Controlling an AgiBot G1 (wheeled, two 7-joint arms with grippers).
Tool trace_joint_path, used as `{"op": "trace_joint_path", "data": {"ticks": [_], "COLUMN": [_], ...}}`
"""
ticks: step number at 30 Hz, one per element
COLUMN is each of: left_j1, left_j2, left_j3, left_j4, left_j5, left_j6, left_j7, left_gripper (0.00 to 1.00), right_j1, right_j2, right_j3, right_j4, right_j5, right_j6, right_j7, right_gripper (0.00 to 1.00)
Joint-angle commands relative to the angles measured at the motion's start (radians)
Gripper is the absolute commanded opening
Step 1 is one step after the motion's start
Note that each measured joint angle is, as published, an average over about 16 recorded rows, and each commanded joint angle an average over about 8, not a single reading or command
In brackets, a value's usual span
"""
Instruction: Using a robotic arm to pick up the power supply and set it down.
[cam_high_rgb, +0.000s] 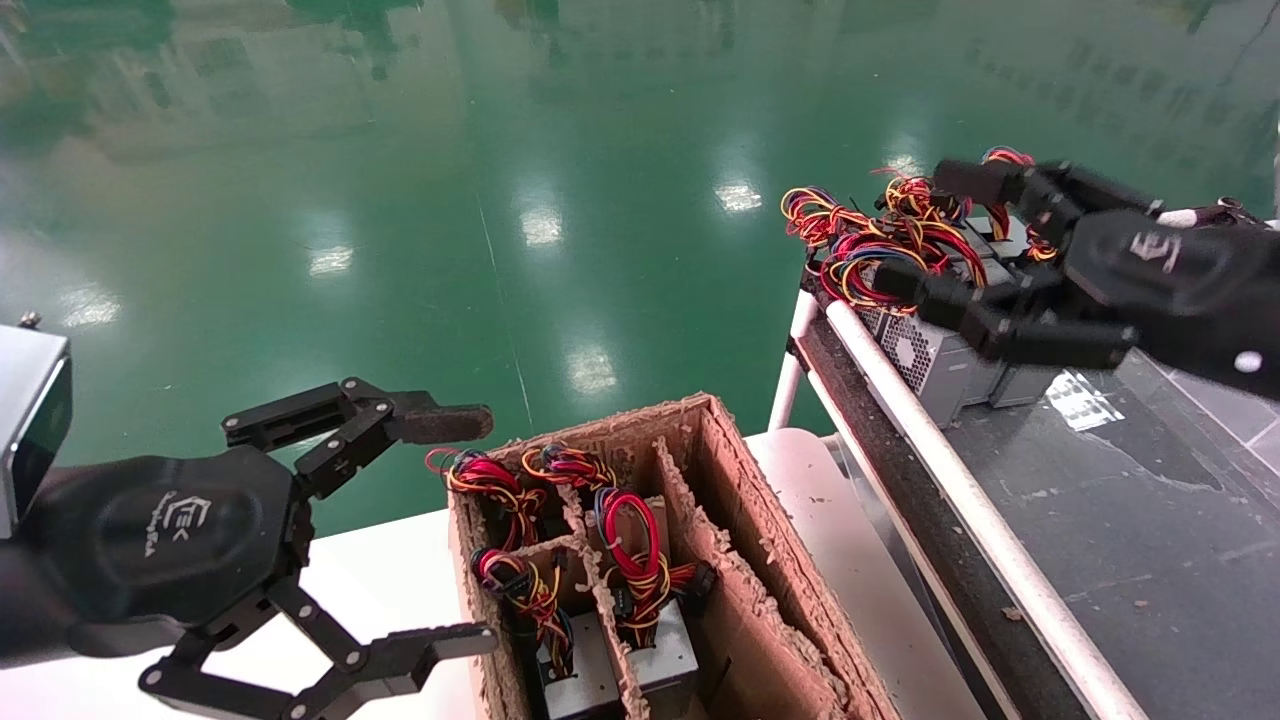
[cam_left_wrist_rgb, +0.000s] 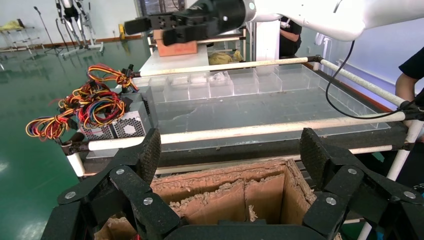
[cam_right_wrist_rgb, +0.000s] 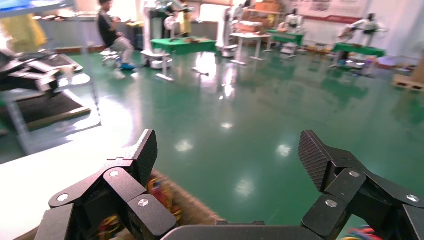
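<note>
Grey power supplies (cam_high_rgb: 925, 355) with bundles of coloured wires (cam_high_rgb: 865, 235) sit at the far corner of the black-topped table (cam_high_rgb: 1120, 500). My right gripper (cam_high_rgb: 925, 228) hovers open just above them, holding nothing. In the left wrist view these power supplies (cam_left_wrist_rgb: 122, 126) show at the table's corner, with the right gripper (cam_left_wrist_rgb: 167, 26) above. More power supplies (cam_high_rgb: 665, 650) stand wires-up in a divided cardboard box (cam_high_rgb: 740, 520). My left gripper (cam_high_rgb: 460, 530) is open and empty beside that box. In its own view the left gripper (cam_left_wrist_rgb: 230, 157) faces the box's empty compartment (cam_left_wrist_rgb: 235, 192).
White tube rails (cam_high_rgb: 960, 480) edge the black table. The cardboard box rests on a white surface (cam_high_rgb: 380, 560). Clear plastic bins (cam_left_wrist_rgb: 210, 85) line the table's far side. A glossy green floor (cam_high_rgb: 500, 180) lies beyond. People stand at the room's edge (cam_left_wrist_rgb: 412, 75).
</note>
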Motion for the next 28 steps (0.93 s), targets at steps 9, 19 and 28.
{"op": "trace_joint_path", "data": {"ticks": [9,19,28], "left_j1": [0.0,0.0,0.0], "left_j2": [0.0,0.0,0.0], "left_j3": [0.0,0.0,0.0], "left_j4": [0.0,0.0,0.0], "left_j5": [0.0,0.0,0.0], "left_j6": [0.0,0.0,-0.001], "left_j7": [0.0,0.0,0.0], "left_gripper": [1.0,1.0,1.0], "right_j1": [-0.13,-0.25,-0.285], "right_j2": [0.039,0.074,0.085], "right_j3": [0.018,0.035,0.041], "right_j4": [0.211,0.407,0.463], "right_j5": [0.05,0.096,0.11], "right_j6": [-0.044,-0.085,-0.098], "right_j7": [0.039,0.076,0.084], "right_gripper": [1.0,1.0,1.0]}}
